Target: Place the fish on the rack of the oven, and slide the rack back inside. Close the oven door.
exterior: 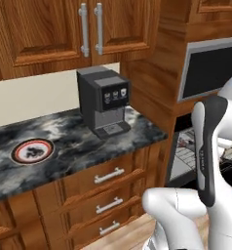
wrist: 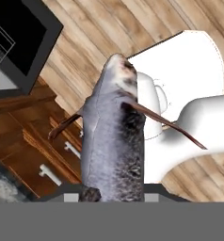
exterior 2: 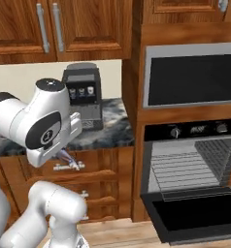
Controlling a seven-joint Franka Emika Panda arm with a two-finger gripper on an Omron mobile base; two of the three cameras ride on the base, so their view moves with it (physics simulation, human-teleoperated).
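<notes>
In the hand view my gripper [wrist: 113, 192] is shut on the fish [wrist: 113, 136], a grey-brown fish that points away from the hand, above the wooden floor. Both fingertips show at its base, one on each side of the fish. The black oven [exterior 2: 190, 145] stands open in the wooden cabinet at the right. Its oven door [exterior 2: 195, 215] is dropped down flat, and also shows as a black panel [wrist: 20, 42]. The wire rack [exterior 2: 183, 172] sticks out over the door. The rack [exterior: 186, 152] lies past my arm.
A round orange-rimmed plate [exterior: 32, 150] lies on the marble counter [exterior: 64, 146] at the left. A dark coffee machine [exterior: 106, 100] stands near the counter's right end. A silver-framed black appliance [exterior 2: 192, 72] sits above the oven. Drawers with silver handles [exterior: 108, 176] run below the counter.
</notes>
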